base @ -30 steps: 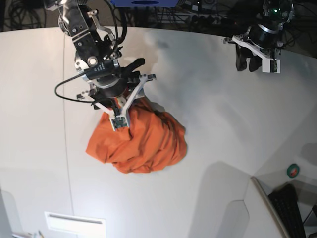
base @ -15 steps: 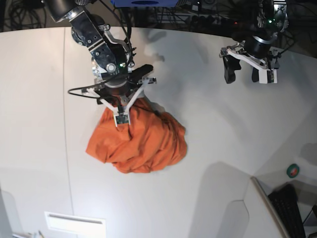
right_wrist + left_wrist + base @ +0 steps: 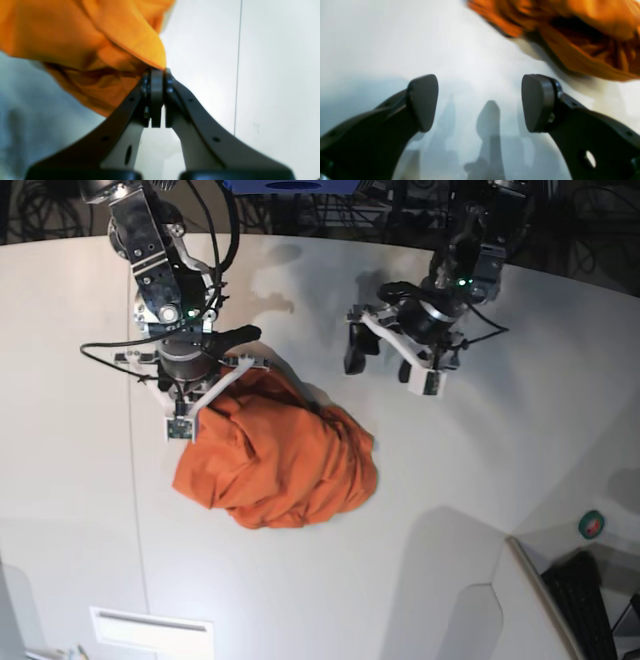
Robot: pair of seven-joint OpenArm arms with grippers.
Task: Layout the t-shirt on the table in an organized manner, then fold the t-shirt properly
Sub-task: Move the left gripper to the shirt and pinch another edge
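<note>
Right fingers [image 3: 158, 97] are clamped on the orange t-shirt [image 3: 275, 460]; left fingers [image 3: 537, 102] stand apart above the white tabletop [image 3: 450, 480]; no writing readable.

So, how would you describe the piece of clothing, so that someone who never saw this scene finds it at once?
Start from the large white matte table and look toward the arm on the base view's left. Just under that arm's right gripper, which is shut on an edge of it, lies the bright orange cotton t-shirt in a crumpled heap. It is the only coloured, soft thing on the table.
</note>
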